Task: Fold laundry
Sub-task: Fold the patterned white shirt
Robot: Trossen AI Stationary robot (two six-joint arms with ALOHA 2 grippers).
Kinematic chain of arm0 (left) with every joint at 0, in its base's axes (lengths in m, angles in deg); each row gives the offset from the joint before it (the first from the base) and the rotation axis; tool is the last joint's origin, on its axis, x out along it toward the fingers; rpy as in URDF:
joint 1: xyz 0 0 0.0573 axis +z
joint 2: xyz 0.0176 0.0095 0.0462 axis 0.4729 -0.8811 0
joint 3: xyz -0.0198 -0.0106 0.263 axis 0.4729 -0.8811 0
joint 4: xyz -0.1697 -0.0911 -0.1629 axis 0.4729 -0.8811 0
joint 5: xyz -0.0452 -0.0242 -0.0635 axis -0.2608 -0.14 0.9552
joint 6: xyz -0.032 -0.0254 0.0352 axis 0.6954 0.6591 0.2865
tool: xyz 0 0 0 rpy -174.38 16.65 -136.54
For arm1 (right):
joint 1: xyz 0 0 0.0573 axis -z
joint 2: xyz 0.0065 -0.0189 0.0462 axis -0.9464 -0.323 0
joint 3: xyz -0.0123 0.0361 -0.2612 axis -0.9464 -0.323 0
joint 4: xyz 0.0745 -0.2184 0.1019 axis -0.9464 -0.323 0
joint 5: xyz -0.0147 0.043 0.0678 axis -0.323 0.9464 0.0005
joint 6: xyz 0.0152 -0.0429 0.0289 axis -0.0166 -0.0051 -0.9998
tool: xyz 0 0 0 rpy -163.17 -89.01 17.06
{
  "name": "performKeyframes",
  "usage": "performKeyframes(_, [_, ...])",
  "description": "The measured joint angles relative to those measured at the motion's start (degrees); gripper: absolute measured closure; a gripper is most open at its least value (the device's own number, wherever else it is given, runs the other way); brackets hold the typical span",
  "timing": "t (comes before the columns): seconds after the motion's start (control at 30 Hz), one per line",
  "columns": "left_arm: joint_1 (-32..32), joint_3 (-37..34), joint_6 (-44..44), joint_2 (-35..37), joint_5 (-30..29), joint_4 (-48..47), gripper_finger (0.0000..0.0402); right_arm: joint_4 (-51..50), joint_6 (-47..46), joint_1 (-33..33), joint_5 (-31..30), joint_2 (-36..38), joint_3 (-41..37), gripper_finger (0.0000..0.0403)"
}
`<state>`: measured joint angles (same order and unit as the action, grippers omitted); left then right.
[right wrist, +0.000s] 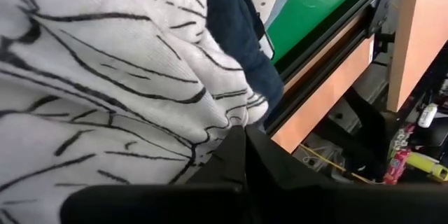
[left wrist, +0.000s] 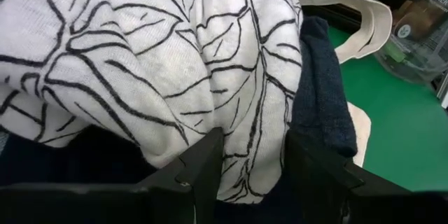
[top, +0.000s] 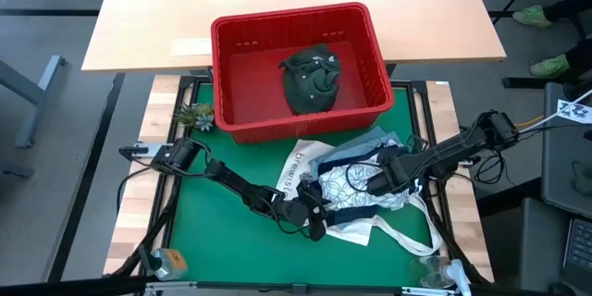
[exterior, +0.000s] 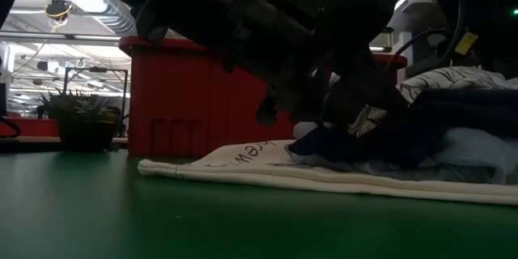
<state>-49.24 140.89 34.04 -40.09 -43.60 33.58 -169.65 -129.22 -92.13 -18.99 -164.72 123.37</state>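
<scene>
Left claw (left wrist: 248, 157) open around the white leaf-print garment (left wrist: 154, 63) in the laundry pile (top: 356, 190) near the red basket (top: 370, 51); right claw (right wrist: 243, 155) closed on that garment; only the high view shows an olive garment (top: 312, 76) inside the basket.

Left gripper (left wrist: 248, 164) parted — right gripper (right wrist: 245, 147) pinched tight — both low.
</scene>
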Motion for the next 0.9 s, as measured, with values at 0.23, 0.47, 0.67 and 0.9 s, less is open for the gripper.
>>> performKeyframes(0.23, [0.0,0.0,-0.5,0.4,0.2,0.4,0.0250,-0.6,0.5,0.0,-0.4,0.0,0.0,0.0384])
performKeyframes(0.47, [0.0,0.0,-4.1,3.5,1.9,0.5,0.0250,-0.5,0.5,0.0,-0.4,0.0,0.0,0.0344])
performKeyframes(0.67, [0.0,0.0,-6.4,4.2,1.9,0.3,0.0250,-0.3,1.2,0.0,1.1,0.0,0.0,0.0273])
performKeyframes(0.9, [0.4,0.0,-6.5,4.9,1.8,0.7,0.0250,-0.3,2.2,0.0,3.6,0.0,0.5,0.0237])
